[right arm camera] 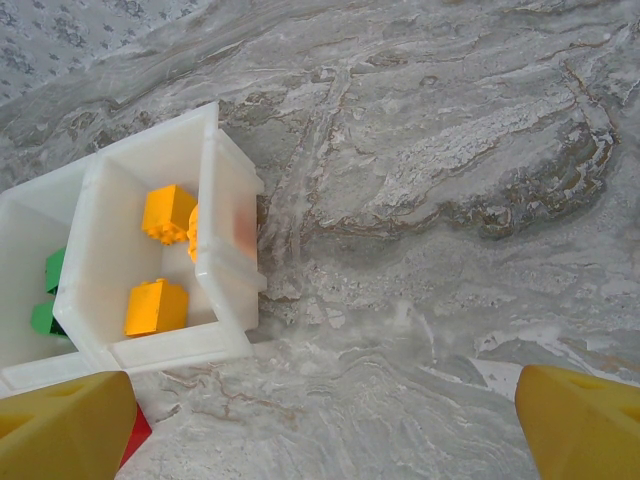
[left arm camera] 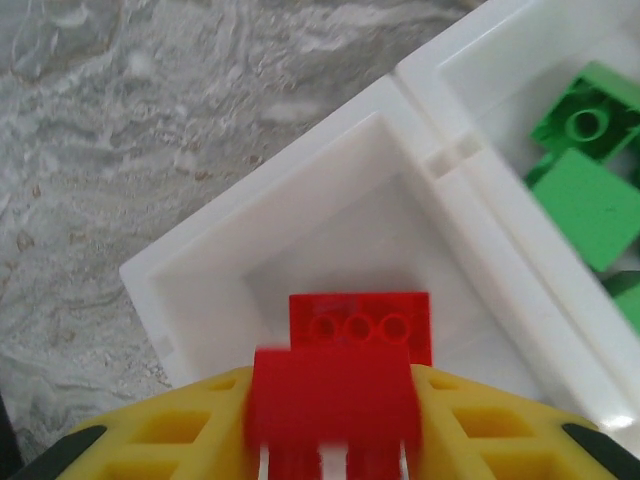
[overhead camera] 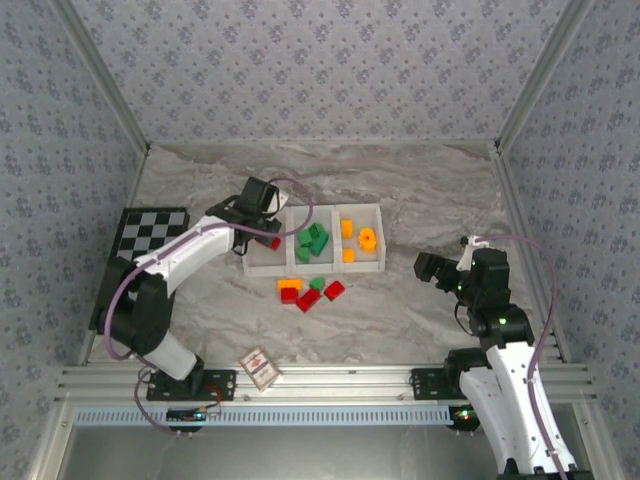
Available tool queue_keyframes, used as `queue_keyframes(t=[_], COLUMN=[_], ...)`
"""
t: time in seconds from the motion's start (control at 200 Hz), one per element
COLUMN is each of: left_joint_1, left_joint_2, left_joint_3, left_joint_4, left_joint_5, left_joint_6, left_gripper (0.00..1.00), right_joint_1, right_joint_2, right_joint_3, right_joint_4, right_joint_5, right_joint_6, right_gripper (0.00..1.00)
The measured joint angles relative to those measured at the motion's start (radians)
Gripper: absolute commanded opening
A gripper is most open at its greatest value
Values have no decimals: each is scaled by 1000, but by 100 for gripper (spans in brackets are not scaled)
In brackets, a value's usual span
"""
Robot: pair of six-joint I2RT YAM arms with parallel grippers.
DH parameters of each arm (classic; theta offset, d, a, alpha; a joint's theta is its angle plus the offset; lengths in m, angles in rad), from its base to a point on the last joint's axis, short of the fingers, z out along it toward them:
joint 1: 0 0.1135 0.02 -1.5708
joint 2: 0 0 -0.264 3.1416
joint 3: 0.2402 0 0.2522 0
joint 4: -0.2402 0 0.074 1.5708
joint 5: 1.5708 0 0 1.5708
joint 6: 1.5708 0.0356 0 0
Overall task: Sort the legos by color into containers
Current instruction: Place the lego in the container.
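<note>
A blurred red brick (left arm camera: 330,405) is framed between the left jaws, above the bin (left arm camera: 255,190) beneath them, where a second red brick (left arm camera: 360,325) lies, colour being matched. Whether it is gripped or loosed cannot be told. The right jaws are spread wide, empty.

Floral grey walls (overhead camera: 330,60), marbled tabletop (overhead camera: 420,175)

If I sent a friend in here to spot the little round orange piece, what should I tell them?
Find the white tray of three bins in the middle of the marble table and look in its right-hand bin. The round orange ring lies there near the outer wall, beside two orange bricks. It is round; they are blocky.
</note>
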Motion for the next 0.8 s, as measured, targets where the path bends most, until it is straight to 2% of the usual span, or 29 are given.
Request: queue_keyframes(t=[0.305, 0.51, 0.8], left_joint_1=[0, 0, -6], left_joint_2=[26, 19, -146], left_joint_3=[2, -4, -73], left_joint_4=[-22, -19, -12], left_joint_5=[22, 22, 70], left_joint_6=[-59, -92, -130], left_gripper=[46, 65, 69], right_joint_1=[-3, -5, -6], right_joint_2=[0, 0, 0], right_joint_3=[-11, -12, -13], right_joint_4=[0, 1, 3], right_joint_5=[0, 0, 0], right_joint_6=[0, 0, 0], right_gripper=[100, 100, 100])
